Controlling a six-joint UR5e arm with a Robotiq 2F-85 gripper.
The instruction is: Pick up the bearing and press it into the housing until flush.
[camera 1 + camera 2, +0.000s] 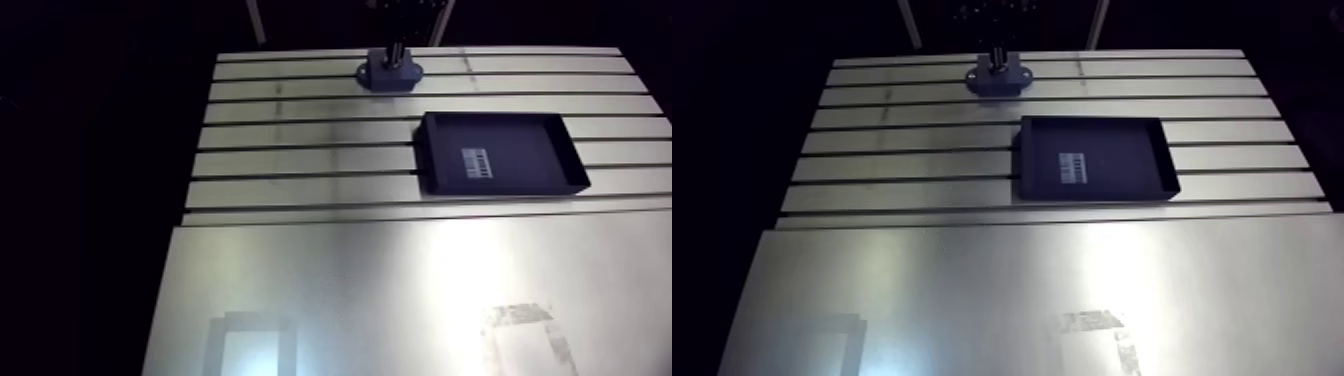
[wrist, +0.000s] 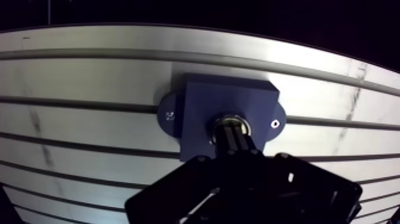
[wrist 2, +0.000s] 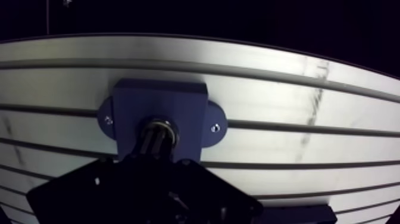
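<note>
A blue housing [image 2: 196, 113] with two flange ears is bolted to the slotted table, at the far edge in the arm view [image 1: 390, 76]. In its bore sits a metal bearing [image 2: 228, 123], of which only the shiny ring shows. My gripper [image 2: 234, 134] comes straight down over the bore, fingers shut together, their tips resting on the bearing. How deep the bearing sits in the bore is hidden by the fingers. In the arm view the gripper [image 1: 392, 52] stands right above the housing.
A black shallow tray [image 1: 497, 118] with a white label inside lies right of centre on the slotted table [image 1: 300, 130]. A smooth metal sheet [image 1: 350, 290] covers the near half, with a worn tape patch [image 1: 520, 335] on it.
</note>
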